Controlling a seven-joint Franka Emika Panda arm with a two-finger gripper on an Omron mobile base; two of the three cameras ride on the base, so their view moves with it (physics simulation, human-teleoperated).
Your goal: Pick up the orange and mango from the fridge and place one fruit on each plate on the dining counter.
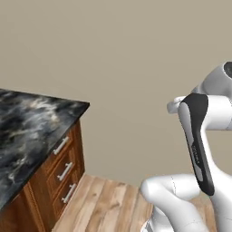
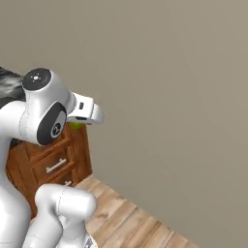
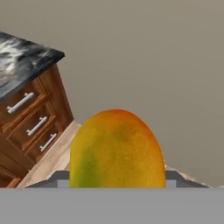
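I'm carrying the yellow-orange oval mango (image 3: 116, 148) clamped in the jaws, keeping it level while swinging toward the black-and-white marbled dining counter (image 1: 27, 131) to find a plate

One mango (image 3: 116, 148), yellow-orange with a green patch. One marbled bench (image 1: 27, 131) on a wooden base, its corner in view. Three drawers (image 1: 63, 170) stacked at the bench end, each with one silver handle, three handles (image 3: 36, 126) in all. One wood-plank floor (image 1: 108, 204). One plain wall (image 1: 136, 68).
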